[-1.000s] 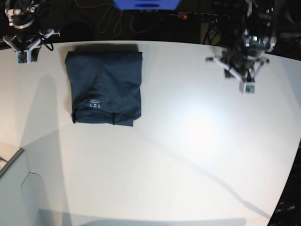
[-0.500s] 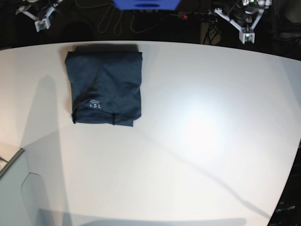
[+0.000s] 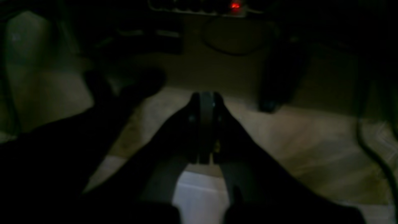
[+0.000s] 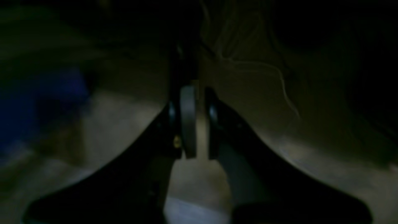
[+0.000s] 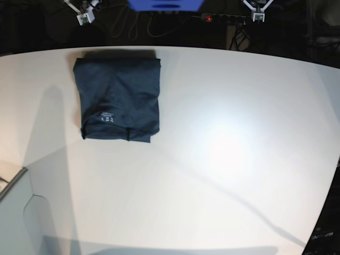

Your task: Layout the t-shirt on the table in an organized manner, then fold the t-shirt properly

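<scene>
Folded t-shirt (image 5: 117,100) rests at ten o'clock on the counter (image 5: 223,159); the job looks finished. Left pincer (image 3: 205,127) is closed and empty; right pincer (image 4: 192,121) is barely parted and empty.

No text is showing clearly enough to read in any view. The t-shirt (image 5: 117,99), lying folded on the table (image 5: 223,159), is carrying a tiny pale printed mark (image 5: 107,117) near its lower edge, but it is appearing too small and blurred to make out any letters or numbers. Both wrist views are looking dark and are showing no labels or signs.
</scene>
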Motion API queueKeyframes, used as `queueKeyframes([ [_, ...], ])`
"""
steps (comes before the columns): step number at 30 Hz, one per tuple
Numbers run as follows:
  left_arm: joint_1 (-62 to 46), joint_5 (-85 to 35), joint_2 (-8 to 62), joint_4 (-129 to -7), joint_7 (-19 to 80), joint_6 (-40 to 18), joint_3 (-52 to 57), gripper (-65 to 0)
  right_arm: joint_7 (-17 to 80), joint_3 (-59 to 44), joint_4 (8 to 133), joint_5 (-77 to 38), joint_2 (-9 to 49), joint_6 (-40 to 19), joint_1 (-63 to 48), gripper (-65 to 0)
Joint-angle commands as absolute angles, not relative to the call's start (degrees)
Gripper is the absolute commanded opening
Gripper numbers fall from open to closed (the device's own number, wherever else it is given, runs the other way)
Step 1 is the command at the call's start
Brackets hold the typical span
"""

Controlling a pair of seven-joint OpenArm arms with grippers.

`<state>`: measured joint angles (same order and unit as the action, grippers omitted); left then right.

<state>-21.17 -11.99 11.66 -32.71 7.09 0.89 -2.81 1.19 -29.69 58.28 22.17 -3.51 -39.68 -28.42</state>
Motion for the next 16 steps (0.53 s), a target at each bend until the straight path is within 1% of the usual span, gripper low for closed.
queueKeyframes([
  [1,-19.8,-12.2,11.8,-29.0,5.0,0.8,-4.2,-65.0,-2.3,-29.7,56.5,22.0,-3.7,-40.0,-29.2,-60.6],
  [3,-16.8,-12.2,10.5,-21.8,0.1,0.8,-6.7,-65.0,-10.8,-28.4,49.9,22.1,-3.6,-39.3,-27.7,-60.6],
  [6,-15.0,-12.2,9.5,-17.5,-6.5,0.8,-8.2,-65.0,-21.2,-23.8,37.5,22.3,-0.5,-31.1,-25.0,-60.6],
  [8,-14.7,-12.3,9.4,-17.6,-6.8,0.7,-8.8,-65.0,-25.9,-20.6,28.6,22.3,2.3,-24.7,-22.5,-60.6],
  [10,-12.8,-12.3,8.2,-17.0,-6.7,-1.9,-9.0,-65.0,-29.2,-16.1,18.3,22.3,5.4,-16.3,-18.4,-60.6],
  [13,-10.9,-12.4,7.4,-14.5,-5.0,-7.1,-8.8,-65.0,-32.0,-10.3,5.4,22.2,8.1,-1.4,-12.5,-60.6],
  [15,-9.1,-14.6,6.7,-12.7,-4.5,-8.3,-8.8,-65.0,-33.2,-6.7,0.3,22.2,8.7,7.7,-10.1,-60.7],
  [16,-8.5,-16.2,6.6,-11.8,-4.5,-8.3,-8.8,-65.0,-33.5,-5.0,0.0,22.2,8.7,10.7,-9.5,-61.0],
])
